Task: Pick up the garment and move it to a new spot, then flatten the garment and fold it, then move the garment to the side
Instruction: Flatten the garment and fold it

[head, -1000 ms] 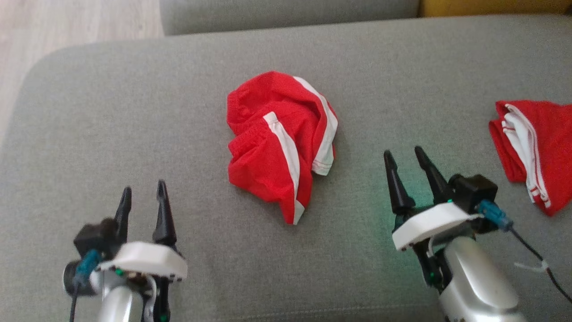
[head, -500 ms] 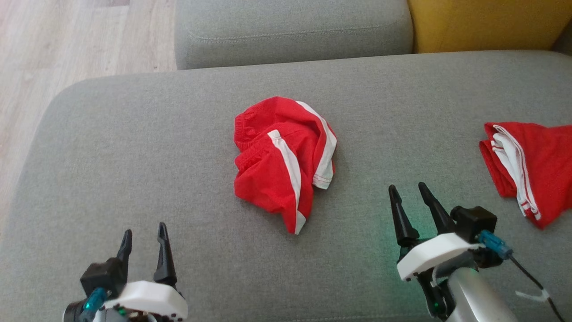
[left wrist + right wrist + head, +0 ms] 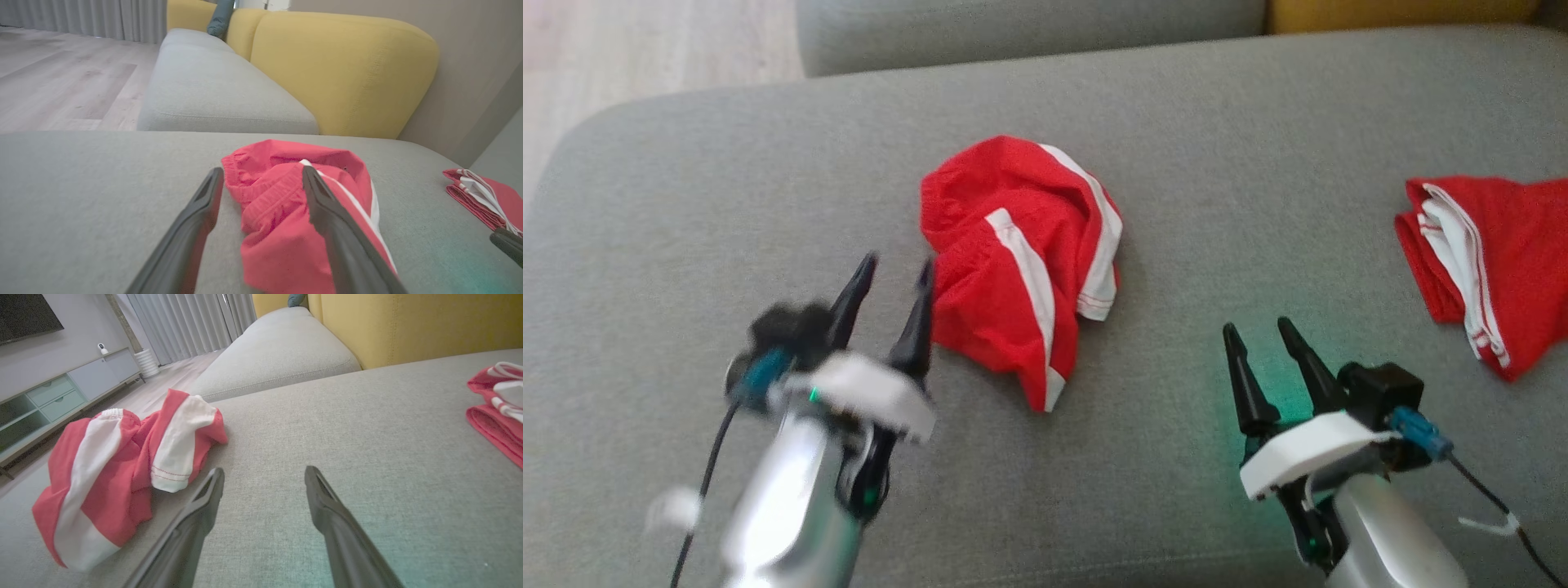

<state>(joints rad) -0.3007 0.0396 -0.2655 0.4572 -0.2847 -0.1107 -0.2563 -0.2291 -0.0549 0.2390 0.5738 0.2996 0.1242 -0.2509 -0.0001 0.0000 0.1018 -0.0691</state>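
Note:
A crumpled red garment with white stripes [image 3: 1017, 261] lies in a heap near the middle of the grey sofa seat [image 3: 727, 180]. My left gripper [image 3: 897, 269] is open, its fingertips right at the heap's left edge; in the left wrist view the garment [image 3: 286, 212] sits between and just beyond the two fingers. My right gripper [image 3: 1256, 335] is open and empty, apart from the heap, to its lower right. The right wrist view shows the garment [image 3: 122, 473] to the left of its fingers.
A second red and white garment [image 3: 1486, 261], folded, lies at the seat's right edge. A grey cushion [image 3: 1029, 28] and a yellow backrest [image 3: 343, 69] stand behind. Wooden floor [image 3: 645, 41] shows beyond the seat's rounded left end.
My left gripper has moved forward and to the right, up to the heap's left edge. The head camera has shifted. The right gripper has stayed about where it was.

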